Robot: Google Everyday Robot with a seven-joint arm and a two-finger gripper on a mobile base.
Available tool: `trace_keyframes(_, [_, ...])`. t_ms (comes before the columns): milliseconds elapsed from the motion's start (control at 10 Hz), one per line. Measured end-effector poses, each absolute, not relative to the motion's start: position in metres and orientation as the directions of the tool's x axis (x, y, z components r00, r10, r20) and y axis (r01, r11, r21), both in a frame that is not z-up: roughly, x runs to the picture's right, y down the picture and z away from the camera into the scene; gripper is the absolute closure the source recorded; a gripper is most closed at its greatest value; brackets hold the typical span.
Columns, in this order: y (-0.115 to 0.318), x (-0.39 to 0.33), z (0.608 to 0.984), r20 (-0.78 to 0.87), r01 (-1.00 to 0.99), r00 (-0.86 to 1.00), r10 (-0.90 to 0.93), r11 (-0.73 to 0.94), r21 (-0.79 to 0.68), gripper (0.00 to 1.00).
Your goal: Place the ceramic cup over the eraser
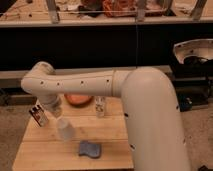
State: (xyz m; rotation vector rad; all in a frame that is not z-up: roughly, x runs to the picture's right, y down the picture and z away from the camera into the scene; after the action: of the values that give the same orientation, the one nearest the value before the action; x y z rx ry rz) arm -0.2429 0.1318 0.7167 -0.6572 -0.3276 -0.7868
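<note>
The pale ceramic cup (65, 129) stands just under my gripper (57, 113), on the left part of the wooden table (112, 142). The gripper is partly open above the cup's upper end. The eraser (39, 115), a small dark block with a white label and red marks, sits tilted at the table's left edge. It is to the left of the cup and slightly farther back, apart from it. My white arm reaches in from the right across the table.
A blue rounded pad (90, 149) lies in front, to the right of the cup. A small clear glass bottle (100, 106) and an orange-brown bowl (78, 99) stand at the back. A dark shelf runs behind the table.
</note>
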Motion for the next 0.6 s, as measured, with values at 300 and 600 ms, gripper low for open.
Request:
trace_keyframes(300, [0.144, -0.243, 0.717, 0.492, 0.752, 0.659, -0.569, 0.507, -0.420, 0.22])
trace_keyframes(600, [0.159, -0.236, 0.722, 0.482, 0.745, 0.667, -0.568, 0.513, -0.427, 0.20])
